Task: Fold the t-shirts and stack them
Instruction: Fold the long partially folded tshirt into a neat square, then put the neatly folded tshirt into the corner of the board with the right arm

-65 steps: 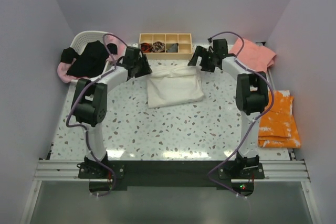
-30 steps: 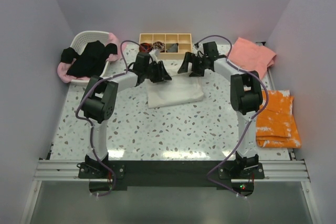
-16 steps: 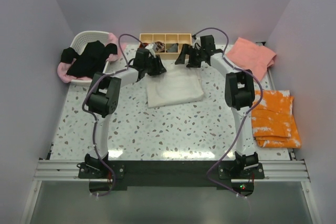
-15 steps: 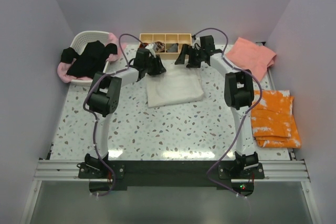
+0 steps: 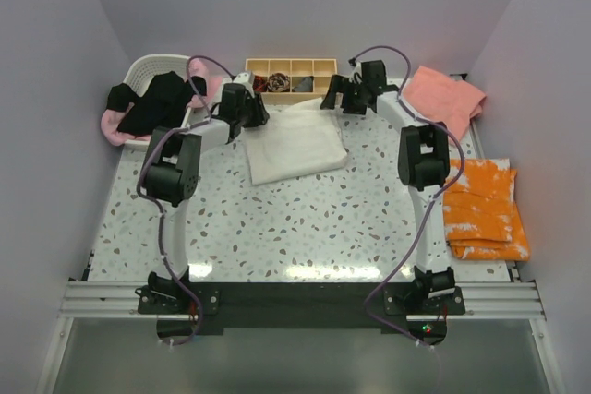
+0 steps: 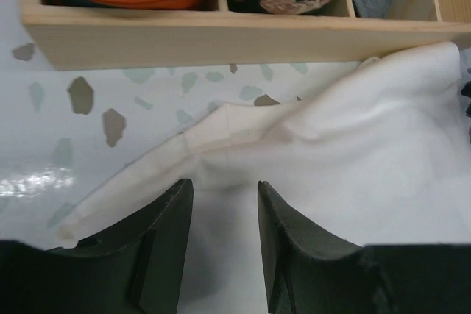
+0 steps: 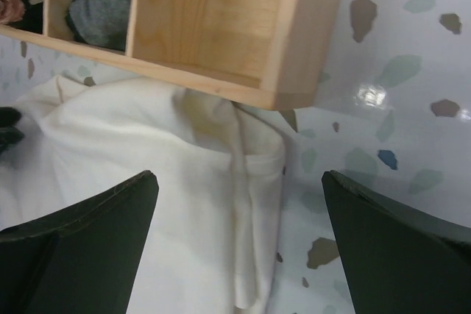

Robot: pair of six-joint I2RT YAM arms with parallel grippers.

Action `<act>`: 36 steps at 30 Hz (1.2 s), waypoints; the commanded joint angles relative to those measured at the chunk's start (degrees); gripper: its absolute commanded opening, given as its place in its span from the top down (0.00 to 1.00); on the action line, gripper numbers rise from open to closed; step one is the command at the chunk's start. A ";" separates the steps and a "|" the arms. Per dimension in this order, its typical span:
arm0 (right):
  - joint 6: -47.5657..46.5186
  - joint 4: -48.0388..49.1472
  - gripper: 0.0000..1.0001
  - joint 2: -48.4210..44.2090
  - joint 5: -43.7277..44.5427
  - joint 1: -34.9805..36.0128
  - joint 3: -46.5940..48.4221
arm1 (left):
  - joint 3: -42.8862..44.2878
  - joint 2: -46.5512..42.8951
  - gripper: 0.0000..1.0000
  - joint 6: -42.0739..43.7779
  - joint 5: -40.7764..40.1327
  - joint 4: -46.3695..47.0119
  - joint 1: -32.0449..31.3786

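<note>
Cream shirt [image 5: 294, 140] lies folded at the far middle of the table [image 5: 305, 219], against the wooden box [image 5: 290, 79]. The left wrist view has the left gripper [image 6: 223, 185] half closed on its edge. The right wrist view shows the right gripper [image 7: 239, 178] spread wide over its corner.

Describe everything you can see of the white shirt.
The shirt is cream-white soft cloth, folded into a rough rectangle, lying flat and slightly askew on the table. Its far edge is wrinkled and bunched against the wooden box. The left gripper straddles cloth near the far left corner; a grip can't be confirmed. The right gripper hangs wide open over the far right corner.
</note>
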 commanded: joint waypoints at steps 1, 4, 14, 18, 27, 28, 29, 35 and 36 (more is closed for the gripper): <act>-2.74 -0.84 0.01 -4.57 3.10 -1.79 -3.29 | -2.70 -6.43 0.54 1.94 -4.98 2.37 2.59; -3.36 0.39 0.01 -8.08 2.23 -1.97 -8.03 | -7.44 -12.05 0.54 0.88 -5.77 5.44 2.50; -6.61 -3.03 0.01 -14.24 -3.75 -1.97 -18.33 | -23.17 -25.24 0.53 -5.88 -4.55 3.60 2.50; -7.31 -3.82 0.01 -13.02 -8.49 -1.88 -20.27 | -30.02 -25.43 0.53 -8.26 -1.92 6.32 2.41; -8.10 -6.29 0.01 -7.04 -15.18 -0.22 -20.27 | -34.88 -17.88 0.54 -10.55 3.53 13.79 2.32; -8.36 -6.37 0.01 -6.69 -14.92 0.31 -20.10 | -34.79 -17.00 0.54 -11.07 5.02 15.10 2.24; -8.80 -7.59 0.01 -6.08 -14.31 0.92 -19.66 | -34.79 -15.42 0.54 -11.42 5.90 15.99 2.24; -9.43 -10.34 0.05 -3.43 -10.26 6.72 -19.65 | -32.15 -12.59 0.55 -10.82 7.85 15.74 -0.31; -8.90 -9.63 0.12 -3.35 -10.52 7.43 -20.35 | -31.72 -12.68 0.55 -10.46 7.50 15.38 -0.92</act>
